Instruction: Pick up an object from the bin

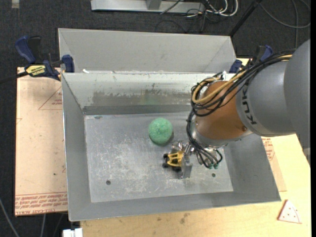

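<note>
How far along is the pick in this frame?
Done: the gripper is low in the bin, at a small yellow-and-black thing right of centre. In hand: securing it; a grip can't be confirmed. Left: the lift out. The green ball lies apart, on the floor.

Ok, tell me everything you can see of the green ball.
The ball is pale green, round and whole, with a rough, speckled surface that looks like foam. It rests on the bin floor near the middle, a little toward the back wall. Nothing touches it: the small yellow and black thing lies apart, nearer the front, and the gripper is beside that thing.
</note>
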Motion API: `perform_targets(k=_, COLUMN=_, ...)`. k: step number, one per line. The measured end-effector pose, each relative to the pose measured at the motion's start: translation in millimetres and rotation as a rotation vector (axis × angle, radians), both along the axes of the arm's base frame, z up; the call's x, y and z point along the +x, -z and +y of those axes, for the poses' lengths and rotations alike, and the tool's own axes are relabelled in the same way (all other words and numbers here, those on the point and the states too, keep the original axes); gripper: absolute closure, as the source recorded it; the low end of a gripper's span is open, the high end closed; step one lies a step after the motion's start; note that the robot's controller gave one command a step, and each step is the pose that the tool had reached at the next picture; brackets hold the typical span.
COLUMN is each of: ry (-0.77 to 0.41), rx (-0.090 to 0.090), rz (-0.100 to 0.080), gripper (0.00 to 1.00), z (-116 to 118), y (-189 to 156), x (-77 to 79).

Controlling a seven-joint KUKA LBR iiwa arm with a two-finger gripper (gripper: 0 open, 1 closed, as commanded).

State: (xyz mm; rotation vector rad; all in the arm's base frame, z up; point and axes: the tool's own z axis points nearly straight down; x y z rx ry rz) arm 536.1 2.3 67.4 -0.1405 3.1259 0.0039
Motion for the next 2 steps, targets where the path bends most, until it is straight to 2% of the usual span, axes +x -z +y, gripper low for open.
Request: perform_targets(k=2, ry=-0.001, rx=-0.002, rz=0.004, gripper=1.00, z=0.2, y=-6.1, x=-0.1)
